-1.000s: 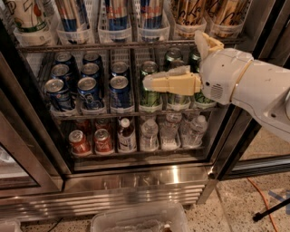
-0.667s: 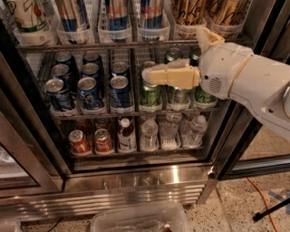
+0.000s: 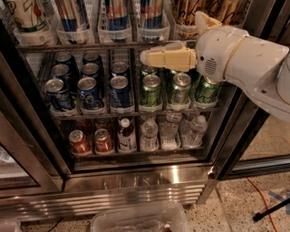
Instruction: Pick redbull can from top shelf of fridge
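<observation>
Three redbull cans [image 3: 117, 11] stand in clear plastic lane bins on the top shelf [image 3: 90, 46] of the fridge [image 3: 136, 186]. Only their lower blue and silver parts show; their lids are cut off by the top edge. My gripper [image 3: 144, 57] reaches in from the right on a white arm. It sits at the front edge of the top shelf, just below the rightmost redbull can [image 3: 151, 11]. It holds nothing that I can see.
Dark-blue cans [image 3: 86, 86] and green cans [image 3: 152, 88] fill the middle rack. Red cans [image 3: 81, 141] and water bottles [image 3: 172, 131] stand below. A clear plastic tub [image 3: 140, 219] lies on the floor in front. The door frame [image 3: 27, 136] stands at left.
My gripper has risen from in front of the green cans on the middle rack to the front edge of the top shelf.
</observation>
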Robot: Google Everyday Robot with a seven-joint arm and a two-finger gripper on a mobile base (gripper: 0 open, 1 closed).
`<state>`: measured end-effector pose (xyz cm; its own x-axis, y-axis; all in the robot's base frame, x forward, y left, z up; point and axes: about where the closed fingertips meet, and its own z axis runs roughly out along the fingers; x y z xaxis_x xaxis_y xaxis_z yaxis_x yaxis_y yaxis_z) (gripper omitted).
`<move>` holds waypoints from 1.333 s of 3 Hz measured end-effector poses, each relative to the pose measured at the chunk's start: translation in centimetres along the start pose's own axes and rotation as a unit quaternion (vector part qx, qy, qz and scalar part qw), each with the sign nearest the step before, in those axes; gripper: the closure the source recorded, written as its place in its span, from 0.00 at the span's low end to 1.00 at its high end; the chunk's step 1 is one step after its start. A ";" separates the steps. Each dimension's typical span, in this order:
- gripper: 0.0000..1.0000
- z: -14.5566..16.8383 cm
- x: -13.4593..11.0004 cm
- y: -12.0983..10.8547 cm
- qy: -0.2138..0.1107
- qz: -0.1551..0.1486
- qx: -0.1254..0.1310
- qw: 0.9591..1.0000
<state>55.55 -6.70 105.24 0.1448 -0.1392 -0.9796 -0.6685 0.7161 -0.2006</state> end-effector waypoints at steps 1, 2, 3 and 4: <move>0.00 0.0 0.0 0.0 0.000 0.000 0.000 1.000; 0.14 0.0 0.0 0.0 0.000 0.000 0.000 1.000; 0.16 0.0 0.0 0.0 0.000 0.000 0.000 1.000; 0.24 0.0 0.0 0.0 0.000 0.000 0.000 1.000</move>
<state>55.54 -6.69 105.24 0.1449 -0.1393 -0.9796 -0.6687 0.7160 -0.2007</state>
